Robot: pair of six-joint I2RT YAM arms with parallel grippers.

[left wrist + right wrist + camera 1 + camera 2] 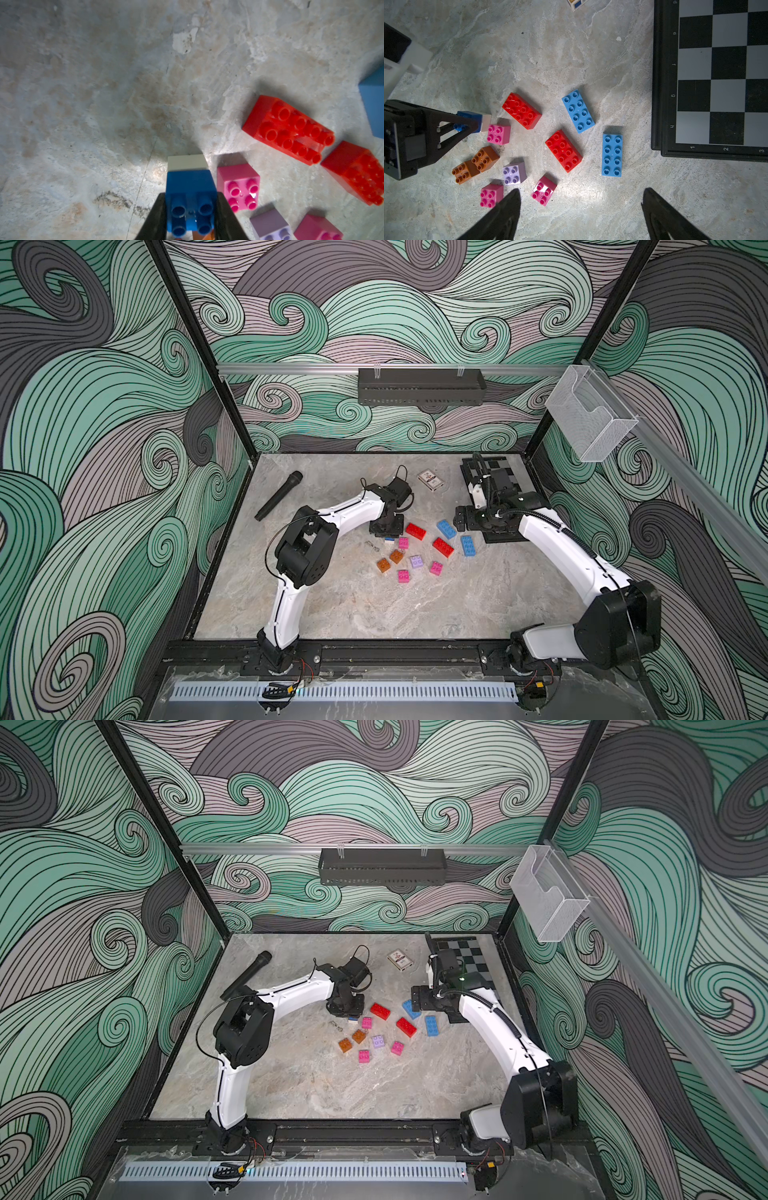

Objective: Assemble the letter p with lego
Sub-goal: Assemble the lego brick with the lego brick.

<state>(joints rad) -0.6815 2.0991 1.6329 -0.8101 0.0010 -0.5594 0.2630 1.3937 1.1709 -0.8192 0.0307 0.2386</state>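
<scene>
My left gripper [190,218] is shut on a dark blue square lego brick [191,199], one finger on each side, studs facing the wrist. A white brick [187,163] is joined to its far end, low at the table beside a pink brick [238,185]. Loose lego lies around: two red oblongs [415,531] [443,546], two light blue oblongs [446,529] [468,546], two orange squares [396,556] [383,565], a lilac square [416,561] and more pink squares [436,568] [403,576]. My right gripper [580,197] hangs open over bare table near them.
A chessboard [716,72] lies at the right back under my right arm. A boxed card deck [430,480] sits behind the bricks. A black microphone [278,495] lies at the left back. A dark mark in the table top shows left of the bricks.
</scene>
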